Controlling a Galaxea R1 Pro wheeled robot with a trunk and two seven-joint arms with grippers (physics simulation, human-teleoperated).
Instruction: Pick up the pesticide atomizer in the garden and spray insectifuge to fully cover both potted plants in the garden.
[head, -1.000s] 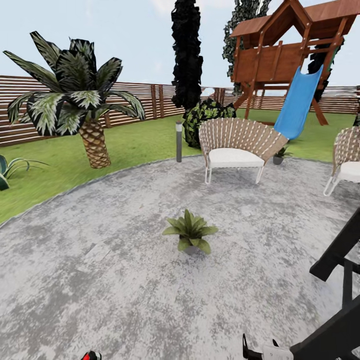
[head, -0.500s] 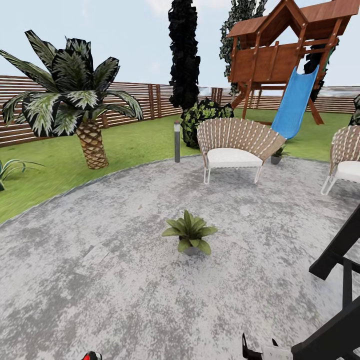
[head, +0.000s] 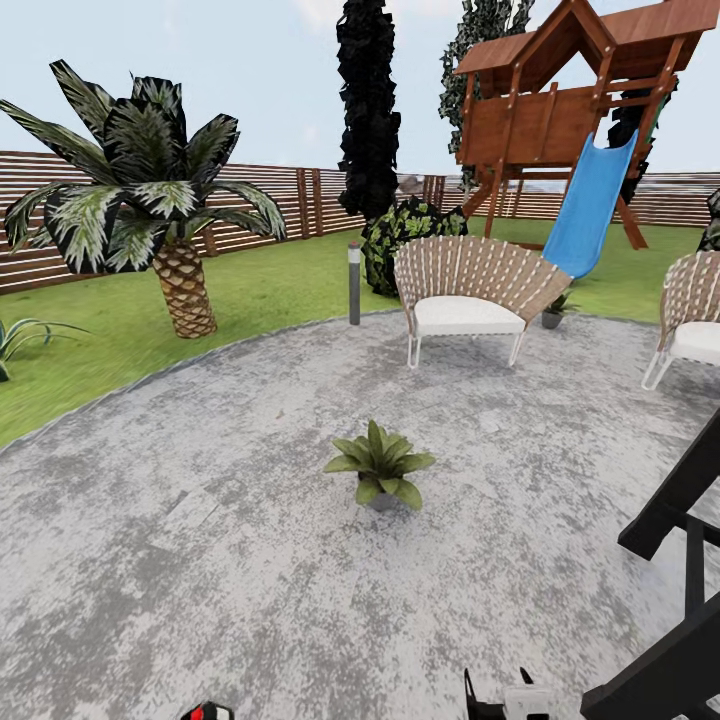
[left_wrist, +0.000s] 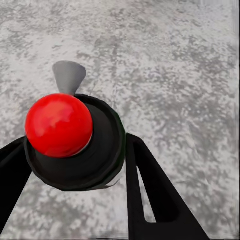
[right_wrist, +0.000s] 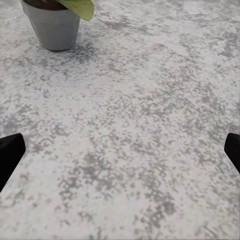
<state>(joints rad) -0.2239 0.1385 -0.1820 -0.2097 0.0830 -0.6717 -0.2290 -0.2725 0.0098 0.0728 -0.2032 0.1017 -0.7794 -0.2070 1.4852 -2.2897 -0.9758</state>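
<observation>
Your left gripper (left_wrist: 75, 165) is clamped on the pesticide atomizer (left_wrist: 75, 145), likely light and rigid; grip its body below the head. Your right gripper (right_wrist: 120, 150) hangs spread. The nearest potted plant (head: 381, 465) sits mid-patio ahead.

A palm (head: 150, 195) is standing on the lawn by the slat fence (head: 310, 200). A woven chair (head: 470, 295) is sitting at the patio's far edge, a grey post light (head: 355, 283) beside it. A wooden playhouse (head: 570, 110) with a blue slide (head: 590, 210) is rising behind.
</observation>
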